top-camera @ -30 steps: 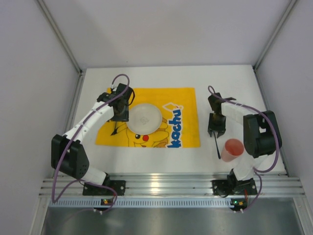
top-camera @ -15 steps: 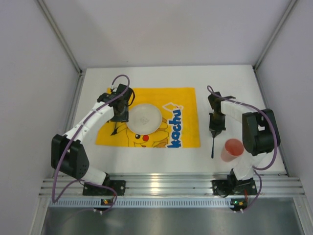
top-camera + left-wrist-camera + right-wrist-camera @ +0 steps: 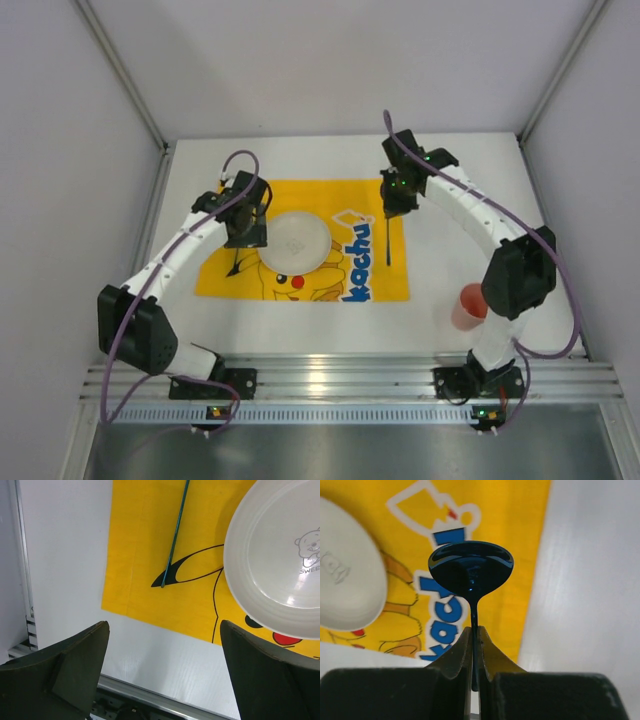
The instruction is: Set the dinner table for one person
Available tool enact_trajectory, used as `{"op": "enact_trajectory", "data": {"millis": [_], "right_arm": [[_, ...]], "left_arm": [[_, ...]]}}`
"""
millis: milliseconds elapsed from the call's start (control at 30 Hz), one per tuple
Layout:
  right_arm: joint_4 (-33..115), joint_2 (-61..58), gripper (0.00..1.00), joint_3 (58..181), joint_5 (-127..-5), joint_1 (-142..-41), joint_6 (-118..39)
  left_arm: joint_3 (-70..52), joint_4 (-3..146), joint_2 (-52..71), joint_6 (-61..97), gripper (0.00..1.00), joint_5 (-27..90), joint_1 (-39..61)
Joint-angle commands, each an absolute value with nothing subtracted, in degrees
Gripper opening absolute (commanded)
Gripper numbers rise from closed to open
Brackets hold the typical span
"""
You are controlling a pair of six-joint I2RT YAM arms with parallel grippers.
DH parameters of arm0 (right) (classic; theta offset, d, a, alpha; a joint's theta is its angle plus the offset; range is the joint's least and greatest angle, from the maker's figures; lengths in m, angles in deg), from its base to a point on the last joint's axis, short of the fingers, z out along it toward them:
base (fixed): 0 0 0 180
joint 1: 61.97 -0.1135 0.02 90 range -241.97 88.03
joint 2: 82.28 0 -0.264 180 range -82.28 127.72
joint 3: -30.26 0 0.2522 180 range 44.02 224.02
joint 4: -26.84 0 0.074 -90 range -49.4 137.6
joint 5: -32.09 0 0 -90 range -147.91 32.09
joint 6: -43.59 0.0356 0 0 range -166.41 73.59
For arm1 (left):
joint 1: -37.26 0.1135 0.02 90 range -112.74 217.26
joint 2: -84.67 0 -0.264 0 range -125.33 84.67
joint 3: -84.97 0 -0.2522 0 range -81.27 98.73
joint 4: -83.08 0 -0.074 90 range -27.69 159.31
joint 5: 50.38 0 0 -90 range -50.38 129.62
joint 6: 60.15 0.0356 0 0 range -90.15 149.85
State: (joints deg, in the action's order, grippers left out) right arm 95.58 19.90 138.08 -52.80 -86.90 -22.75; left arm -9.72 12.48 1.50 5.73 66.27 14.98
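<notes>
The dinner table (image 3: 300, 165) is the broad white top that fills the middle of the top view, with its ribbed rail (image 3: 340, 375) along the 6 o'clock edge, where both arm bases sit. A yellow Pikachu-print cloth (image 3: 375, 200) lies flat on it, a little toward 9 o'clock from the table's centre. A pale round plate (image 3: 287, 241) rests on the cloth, left of the cloth's middle, covering part of the printed figure.

At about 8 o'clock of the plate, a thin dark utensil (image 3: 176, 530) lies on the cloth, just beside the plate's rim but apart from it; its kind cannot be told. The left gripper (image 3: 164, 630) hangs over the cloth's near-left corner, its fingers (image 3: 75, 670) spread wide with only cloth and bare table between them.

At 3 o'clock of the plate, the right gripper (image 3: 474, 635) is pressed together on the thin handle of a dark blue spoon (image 3: 471, 570). From above, the spoon runs from the claw toward 6 o'clock over the cloth's right strip, just right of the blue lettering. Whether it touches the cloth cannot be told.

A red cup (image 3: 468, 306) stands on bare table at about 4 o'clock from the cloth, well apart from the spoon. The right arm's elbow overlaps its right side in the top view.
</notes>
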Motion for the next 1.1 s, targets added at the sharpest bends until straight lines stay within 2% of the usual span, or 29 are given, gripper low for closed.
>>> {"op": "enact_trajectory", "data": {"millis": [0, 300, 533, 567, 600, 633, 667, 767, 933, 1067], "right_arm": [[97.91, 24.15, 0.0, 141.4, -59.04, -91.84, -19.44], [99.13, 42.25, 0.0, 158.25, -54.31, -96.95, -20.66], [97.2, 49.38, 0.0, 160.65, -53.42, -96.25, -18.37], [96.85, 49.73, 0.03, 160.39, -54.38, -96.25, -17.76], [96.15, 50.0, 0.19, 160.04, -54.74, -96.25, -17.58], [95.97, 50.0, 0.25, 159.95, -54.92, -96.25, -17.32], [96.05, 49.91, 0.4, 160.12, -54.92, -96.25, -16.8], [97.02, 47.55, 0.55, 161.7, -54.74, -96.07, -16.53], [102.02, 36.67, 0.61, 162.94, -50.9, -93.79, -17.05], [98.98, 20.77, 0.63, 148.91, -51.56, -88.18, -17.75]], "left_arm": [[-8.49, 12.54, 6.09, 4.28, 0.98, 67.22, 14.85], [-13.67, 10.25, 13.21, 2.34, 0.98, 67.22, 14.85], [-15.18, 7.0, 16.99, 1.47, 0.98, 68.71, 14.85], [-15.18, 6.57, 17.61, 1.47, 0.98, 69.23, 14.85], [-15.18, 6.3, 17.79, 1.55, 0.98, 69.5, 14.85], [-15.09, 6.12, 18.05, 1.64, 0.98, 69.59, 14.85], [-15.0, 5.95, 18.05, 1.73, 0.98, 69.59, 14.93], [-15.09, 6.12, 17.88, 2.08, 0.98, 69.06, 14.85], [-14.92, 8.14, 15.6, 3.05, 0.98, 67.13, 14.85], [-15.43, 11.3, 15.85, 4.27, 0.98, 65.73, 14.85]]}}
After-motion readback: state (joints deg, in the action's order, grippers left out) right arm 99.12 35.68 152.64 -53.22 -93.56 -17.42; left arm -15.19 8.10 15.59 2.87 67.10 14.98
